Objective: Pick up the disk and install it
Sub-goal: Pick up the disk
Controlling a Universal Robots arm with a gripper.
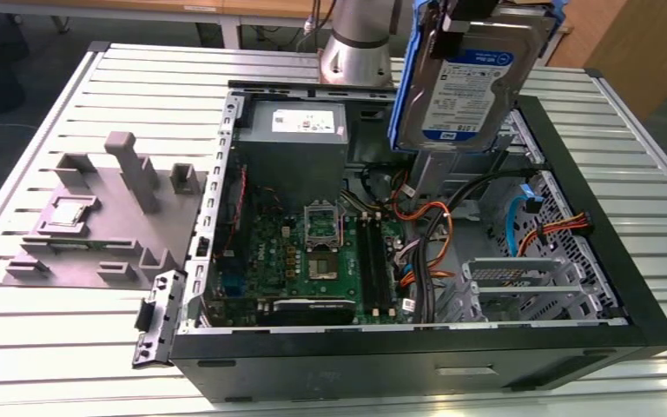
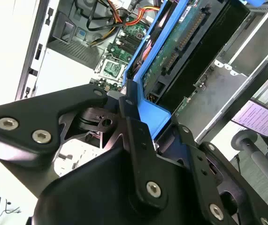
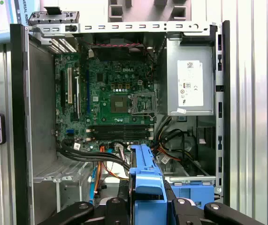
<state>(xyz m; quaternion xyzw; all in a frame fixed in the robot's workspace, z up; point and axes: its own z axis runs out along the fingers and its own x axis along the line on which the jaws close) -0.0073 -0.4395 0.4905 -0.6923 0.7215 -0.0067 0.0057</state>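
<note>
Your arm [image 1: 357, 39] stands behind the far wall of the open computer case [image 1: 426, 352]. Its silver column runs up out of the top of the exterior view. The wrist reaches out over the case and the disk [image 1: 467, 74] hangs from it in the air. The disk is on edge and tipped a little, with its blue-and-white label turned towards the exterior camera and its blue carrier frame showing along the edges. You hold it above the case, towards the exterior view's right, clear of the parts below.

Your jaws are clamped on the disk. In the second wrist view the black fingers [image 2: 134, 124] press on either side of the blue frame, and the green circuit board on the disk's underside runs away from them. The first wrist view looks straight down into the case, so the wrist points downward, with the end of the blue frame between the two black links.

Below the disk lie a bundle of orange and black cables [image 1: 432, 230] and the motherboard [image 1: 310, 248]. The grey power-supply box [image 1: 293, 130] sits against the far wall. A grey metal cage [image 1: 531, 282] stands near the front corner at the exterior view's right. On the table [image 1: 56, 347], at the exterior view's left of the case, rests a grey fixture block [image 1: 102, 217], apart from your arm.
</note>
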